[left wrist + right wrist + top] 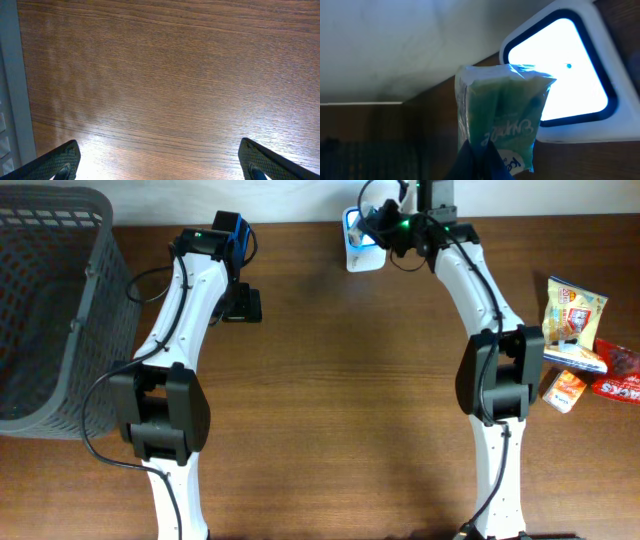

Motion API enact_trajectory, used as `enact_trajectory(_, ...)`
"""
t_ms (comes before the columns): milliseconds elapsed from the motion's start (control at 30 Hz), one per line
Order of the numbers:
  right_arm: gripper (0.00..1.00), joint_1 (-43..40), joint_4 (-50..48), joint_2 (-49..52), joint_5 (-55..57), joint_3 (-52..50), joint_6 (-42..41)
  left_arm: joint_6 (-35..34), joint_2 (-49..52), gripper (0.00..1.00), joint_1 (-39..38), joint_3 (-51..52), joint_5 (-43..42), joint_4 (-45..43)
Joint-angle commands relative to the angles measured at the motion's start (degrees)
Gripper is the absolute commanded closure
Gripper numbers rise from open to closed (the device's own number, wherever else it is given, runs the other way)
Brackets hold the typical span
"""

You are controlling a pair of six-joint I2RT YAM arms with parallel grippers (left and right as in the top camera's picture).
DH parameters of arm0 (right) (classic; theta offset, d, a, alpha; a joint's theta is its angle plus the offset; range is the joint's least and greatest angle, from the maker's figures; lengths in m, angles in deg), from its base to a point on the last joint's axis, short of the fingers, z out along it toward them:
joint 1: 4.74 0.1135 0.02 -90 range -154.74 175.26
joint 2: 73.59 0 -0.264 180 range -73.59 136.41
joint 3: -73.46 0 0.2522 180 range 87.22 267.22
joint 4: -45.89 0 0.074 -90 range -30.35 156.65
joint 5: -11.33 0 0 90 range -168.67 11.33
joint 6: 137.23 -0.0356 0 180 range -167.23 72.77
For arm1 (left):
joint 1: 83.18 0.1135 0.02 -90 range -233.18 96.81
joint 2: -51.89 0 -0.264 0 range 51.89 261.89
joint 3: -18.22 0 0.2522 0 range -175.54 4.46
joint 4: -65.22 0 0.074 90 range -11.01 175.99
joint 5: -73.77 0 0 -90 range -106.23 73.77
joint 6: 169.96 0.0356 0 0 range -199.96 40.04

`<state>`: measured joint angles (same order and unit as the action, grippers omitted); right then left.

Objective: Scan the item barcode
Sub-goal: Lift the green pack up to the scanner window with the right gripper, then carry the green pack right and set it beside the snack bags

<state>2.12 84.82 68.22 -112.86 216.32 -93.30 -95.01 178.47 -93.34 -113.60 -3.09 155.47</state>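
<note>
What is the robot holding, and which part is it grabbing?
The right gripper pinches a green packet by one end, in front of the lit scanner window. The left gripper is open and holds nothing.

The brown wooden table (340, 380) showed a fine grain running across its width. A grey mesh basket (45, 310) stood at its left end, reaching past the edge of view. A white scanner (357, 258) with a dark-rimmed window lay at the far edge. At the right end, a yellow snack packet (573, 308), a red packet (620, 378) and a small orange box (565, 390) lay close together.
</note>
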Motion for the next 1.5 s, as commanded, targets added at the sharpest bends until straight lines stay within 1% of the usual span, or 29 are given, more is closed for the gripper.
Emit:
enact_trajectory(0, 0.96, -0.5, -0.76, 0.22, -2.16, -0.11, -0.98, -0.76, -0.92, 0.01, 0.26, 0.28, 0.59, -0.13)
enact_trajectory(100, 0.96, -0.85, -2.82, 0.22, -5.68, -0.11, -0.98, -0.76, -0.92, 0.01, 0.26, 0.28, 0.61, -0.15)
enact_trajectory(233, 0.96, -2.05, -5.51, 0.04, -13.07, 0.13, -1.01, -0.76, -0.92, 0.01, 0.26, 0.28, 0.61, -0.13)
enact_trajectory(433, 0.96, -6.12, -1.01, -3.96, -13.33, 0.17, -0.9, -0.76, -0.92, 0.01, 0.26, 0.28, 0.59, 0.11)
enact_trajectory(500, 0.96, -8.02, 3.43, -6.29, -12.0, 0.17, 0.15, -0.76, -0.92, 0.01, 0.26, 0.28, 0.59, 0.31)
enact_trajectory(567, 0.96, -9.9, 10.54, -8.94, -8.17, 0.17, 1.27, -0.76, -0.92, 0.01, 0.26, 0.28, 0.59, 0.33)
enact_trajectory(633, 0.96, -12.41, 19.74, -12.31, -0.94, 0.17, 2.64, -0.76, -0.92, 0.01, 0.26, 0.28, 0.55, 0.35)
enact_trajectory(667, 0.96, -13.9, 24.87, -14.05, 4.61, 0.17, 3.06, -0.76, -0.92, 0.01, 0.26, 0.28, 0.02, 0.33)
enact_trajectory(700, 0.96, -14.82, 27.76, -14.93, 8.17, 0.17, 3.21, -0.76, -0.92, 0.01, 0.26, 0.28, -0.35, 0.33)
enact_trajectory(767, 0.96, -18.1, 35.95, -16.9, 18.69, 0.17, 3.19, -0.76, -0.92, 0.01, 0.24, 0.28, -1.09, 0.31)
enact_trajectory(900, 0.96, -24.0, 47.98, -16.63, 29.99, 0.04, 3.19, -0.76, -0.92, 0.01, 0.24, 0.28, -1.38, 0.15)
enact_trajectory(933, 0.96, -25.81, 51.45, -15.93, 34.23, -0.42, 3.19, -0.76, -0.92, 0.01, 0.24, 0.28, -1.38, 0.11)
enact_trajectory(1000, 0.96, -28.15, 53.77, -14.99, 39.5, -2.56, 3.19, -0.76, -0.92, 0.01, 0.24, 0.28, -1.38, 0.09)
enact_trajectory(1133, 0.96, -31.06, 53.35, -14.73, 40.74, -7.67, 3.21, -0.76, -0.92, 0.01, 0.24, 0.28, -1.4, 0.13)
enact_trajectory(1167, 0.95, -31.74, 52.81, -14.73, 40.79, -8.76, 4.28, -0.76, -0.92, 0.01, 0.24, 0.28, -1.4, 0.2)
enact_trajectory(1200, 0.89, -32.13, 52.3, -14.73, 40.83, -9.27, 6.03, -0.76, -0.92, 0.01, 0.24, 0.28, -1.38, 0.37)
enact_trajectory(1233, 0.7, -32.48, 51.78, -14.73, 40.89, -9.42, 8.96, -0.76, -0.92, 0.01, 0.24, 0.28, -1.36, 0.57)
enact_trajectory(1267, 0.4, -32.59, 51.58, -14.75, 40.87, -9.4, 10.32, -0.76, -0.92, 0.01, 0.24, 0.28, -1.38, 0.59)
enact_trajectory(1300, 0.26, -32.76, 51.8, -14.84, 40.65, -9.18, 11.76, -0.76, -0.92, 0.01, 0.24, 0.28, -1.38, 0.52)
enact_trajectory(1333, 0.19, -32.87, 52.3, -14.88, 40.7, -8.83, 12.04, -0.76, -0.92, 0.01, 0.24, 0.28, -1.38, 0.5)
enact_trajectory(1367, 0.15, -33.0, 53.16, -15.1, 40.68, -8.13, 12.2, -0.76, -0.92, 0.01, 0.22, 0.28, -1.46, 0.55)
enact_trajectory(1467, 0.12, -33.14, 55.63, -17.16, 40.7, -5.33, 12.79, -0.74, -0.92, 0.01, 0.2, 0.28, -1.77, 0.55)
